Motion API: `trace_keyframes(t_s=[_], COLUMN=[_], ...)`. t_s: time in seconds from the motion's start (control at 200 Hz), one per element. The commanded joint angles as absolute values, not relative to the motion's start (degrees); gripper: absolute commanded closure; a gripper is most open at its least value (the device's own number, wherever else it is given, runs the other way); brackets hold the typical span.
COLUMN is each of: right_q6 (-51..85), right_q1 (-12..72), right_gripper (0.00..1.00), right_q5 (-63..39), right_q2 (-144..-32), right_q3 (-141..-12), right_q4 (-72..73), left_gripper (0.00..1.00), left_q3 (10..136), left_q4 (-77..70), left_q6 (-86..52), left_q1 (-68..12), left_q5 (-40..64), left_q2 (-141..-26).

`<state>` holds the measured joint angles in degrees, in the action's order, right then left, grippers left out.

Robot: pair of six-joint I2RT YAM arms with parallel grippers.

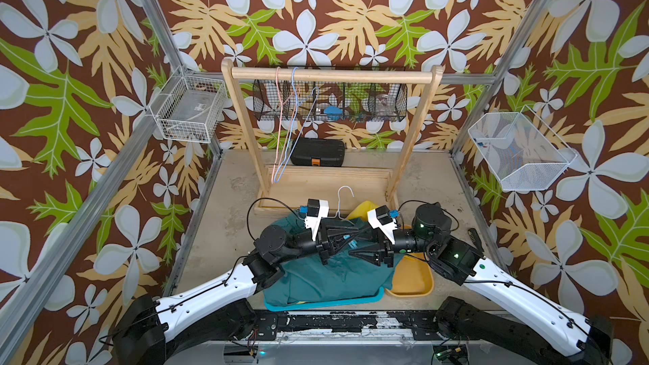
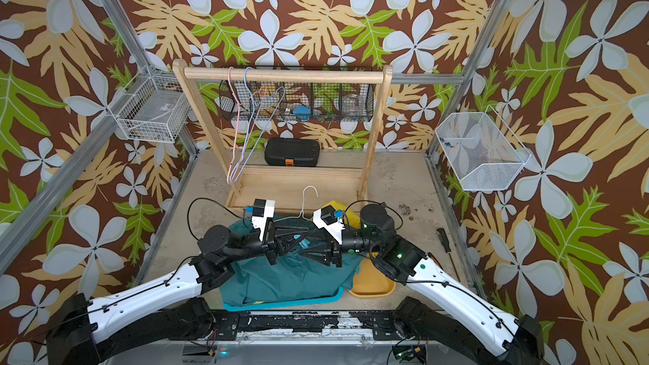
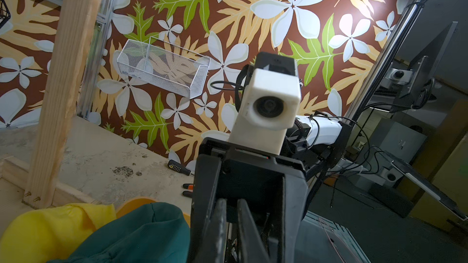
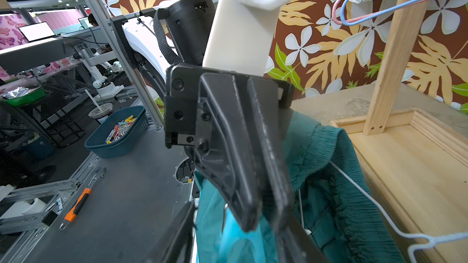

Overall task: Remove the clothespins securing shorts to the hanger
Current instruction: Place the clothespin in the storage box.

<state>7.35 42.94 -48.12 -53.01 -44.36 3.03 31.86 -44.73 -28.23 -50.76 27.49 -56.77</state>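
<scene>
Teal green shorts (image 1: 326, 275) (image 4: 336, 173) lie with a white wire hanger (image 1: 346, 198) (image 4: 379, 211) at their waistband at the front of the table. Yellow shorts (image 1: 363, 207) (image 3: 50, 228) lie behind them. A light blue clothespin (image 1: 351, 240) (image 2: 301, 240) (image 4: 243, 244) is held in my left gripper's tips, above the shorts. My left gripper (image 1: 353, 235) (image 3: 231, 202) is shut, and its tips reach in between the right gripper's fingers. My right gripper (image 1: 354, 248) (image 4: 239, 223) has its fingers apart, one on either side of the clothespin.
A wooden rack (image 1: 330, 73) with pink and blue hangers (image 1: 284, 128) stands behind, with a black case (image 1: 318, 152) past it. A teal tray (image 1: 316, 305) lies under the shorts and a yellow tray (image 1: 411, 280) beside it. Wire baskets (image 1: 188, 110) (image 1: 519, 150) hang on both side walls.
</scene>
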Motion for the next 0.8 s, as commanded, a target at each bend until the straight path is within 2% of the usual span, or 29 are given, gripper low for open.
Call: trace_keyframes(t_s=[0.0, 0.065, 0.18, 0.245, 0.3, 0.32, 0.335, 0.345, 0.535, 0.621, 0.796], right_q6=[8.4, 9.0, 9.8, 10.1, 10.2, 10.2, 10.3, 10.3, 9.9, 10.0, 11.9], right_q1=[43.0, 43.1, 43.1, 43.0, 43.0, 43.0, 43.0, 43.1, 43.0, 43.0, 43.0], right_gripper=[0.76, 0.86, 0.95, 0.98, 1.00, 1.00, 1.00, 1.00, 1.00, 1.00, 1.00], right_q5=[-50.2, -50.4, -50.8, -50.4, -49.8, -49.6, -49.5, -49.3, -41.4, -34.1, -12.3], right_q2=[-53.4, -53.6, -53.5, -53.4, -53.2, -53.1, -53.0, -53.0, -51.3, -48.6, -40.1], right_q3=[-44.4, -44.2, -43.7, -43.4, -43.2, -43.1, -42.9, -42.9, -41.9, -40.4, -37.8], right_q4=[4.8, 5.5, 6.8, 7.2, 7.5, 7.5, 7.5, 7.6, 2.5, -1.2, -10.5], left_gripper=[0.99, 0.86, 0.61, 0.34, 0.29, 0.17, 0.04, 0.01, 0.00, 0.00, 0.00], left_q3=[31.9, 31.9, 32.0, 31.8, 31.7, 31.6, 31.6, 31.6, 28.5, 25.9, 20.2], left_q4=[-48.0, -48.3, -48.4, -48.5, -48.7, -48.8, -48.6, -48.5, -48.9, -48.4, -45.5], left_q6=[-27.8, -27.9, -27.9, -28.1, -27.9, -28.1, -28.2, -28.3, -28.4, -27.8, -26.1], left_q1=[-50.9, -51.1, -51.1, -51.2, -51.2, -51.2, -51.2, -51.2, -51.2, -51.2, -51.2], left_q5=[28.0, 28.2, 28.3, 27.5, 27.5, 27.2, 26.6, 26.2, 14.4, 7.7, -5.6], left_q2=[-57.1, -57.3, -57.5, -57.3, -57.3, -57.3, -57.4, -57.4, -53.6, -49.2, -38.7])
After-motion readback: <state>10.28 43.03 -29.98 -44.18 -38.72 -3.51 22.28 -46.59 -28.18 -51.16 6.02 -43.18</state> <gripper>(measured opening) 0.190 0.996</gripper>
